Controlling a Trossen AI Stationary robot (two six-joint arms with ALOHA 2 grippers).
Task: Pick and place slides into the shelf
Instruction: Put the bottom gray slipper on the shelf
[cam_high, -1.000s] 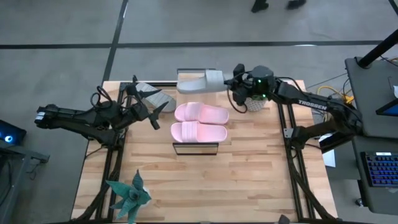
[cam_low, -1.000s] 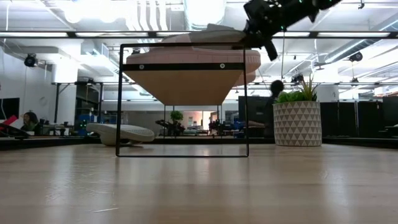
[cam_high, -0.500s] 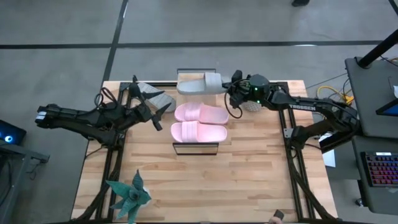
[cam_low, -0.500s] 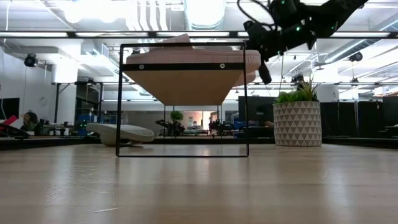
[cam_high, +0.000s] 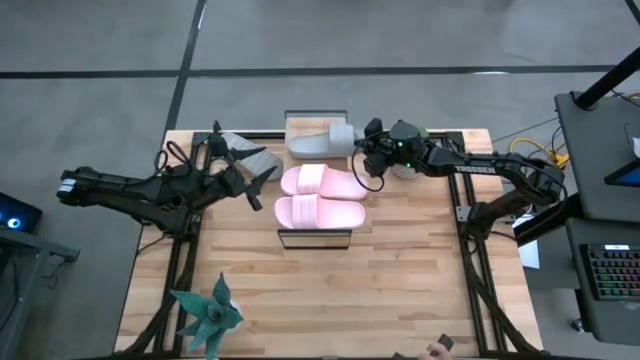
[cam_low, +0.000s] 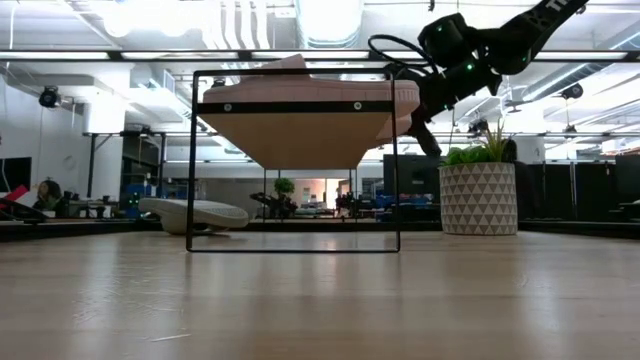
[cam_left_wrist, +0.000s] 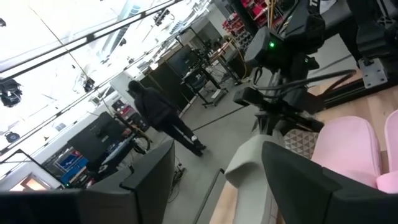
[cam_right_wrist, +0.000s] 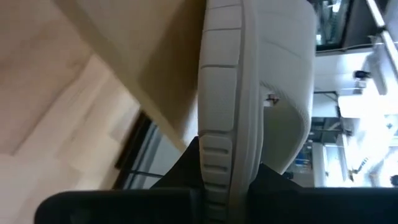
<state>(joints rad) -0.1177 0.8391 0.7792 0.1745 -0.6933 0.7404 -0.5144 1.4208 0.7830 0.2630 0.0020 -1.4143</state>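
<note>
step: placing third sandal | right gripper (cam_high: 366, 148) clamped on grey rubbery slide (cam_high: 320, 139), resting at far end of light-wood, black-framed shelf (cam_high: 315, 236) beside two pink slides (cam_high: 322, 181) | left gripper (cam_high: 262, 178) fingers spread, near second grey slide (cam_high: 247, 156) | next: likely release, retreat

shelf (cam_high: 314, 236): light wood plank top on thin black frame, mid-table | pink slides (cam_high: 322, 181) (cam_high: 319, 212): side by side on the plank, straps up | grey slide (cam_high: 320, 141): on the plank's far end | second grey slide (cam_high: 247, 155): on the tabletop left of the shelf
</note>
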